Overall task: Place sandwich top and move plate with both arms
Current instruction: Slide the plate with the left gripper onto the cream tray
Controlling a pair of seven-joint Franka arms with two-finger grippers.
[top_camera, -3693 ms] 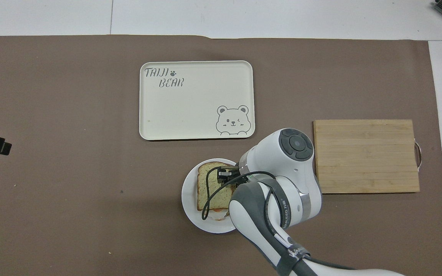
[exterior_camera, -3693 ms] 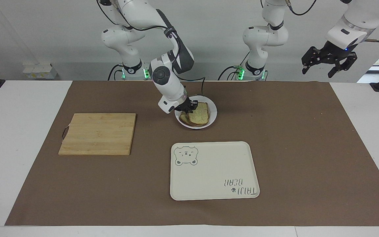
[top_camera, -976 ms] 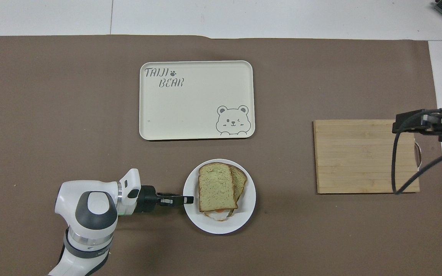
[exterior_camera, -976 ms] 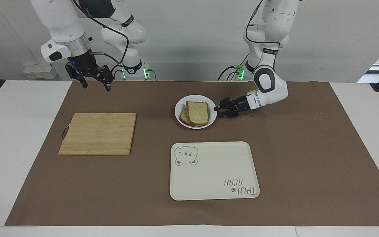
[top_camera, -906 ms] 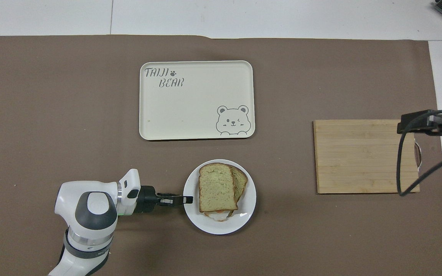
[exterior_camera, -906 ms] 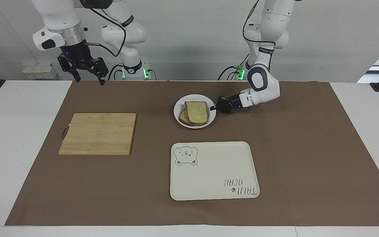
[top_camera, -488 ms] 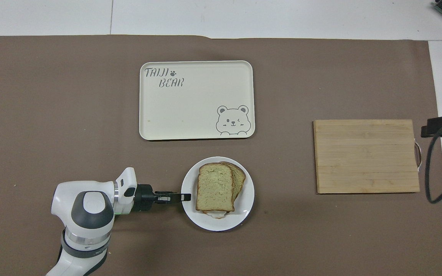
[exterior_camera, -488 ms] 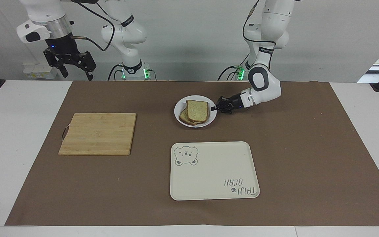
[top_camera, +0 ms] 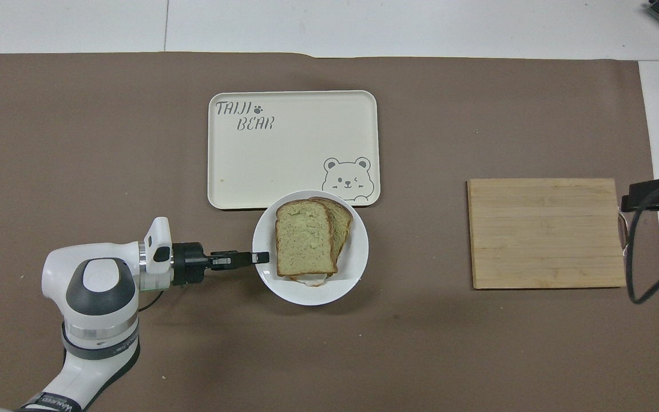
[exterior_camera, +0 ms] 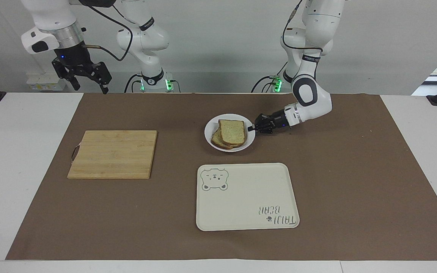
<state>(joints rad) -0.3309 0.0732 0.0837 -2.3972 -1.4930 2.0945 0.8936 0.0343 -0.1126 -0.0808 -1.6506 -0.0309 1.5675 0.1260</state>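
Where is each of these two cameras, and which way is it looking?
Facing view: high across the table, looking at the robots; both arms show in part, cut off at the top, the left gripper shut on the plate rim, the right gripper open, waiting up over the table's edge.
Overhead view: high above the robots' end, looking steeply down; the left arm comes in from below, and only part of the right gripper shows.
Shared: plate, sandwich top, tray, board, half a turn apart.
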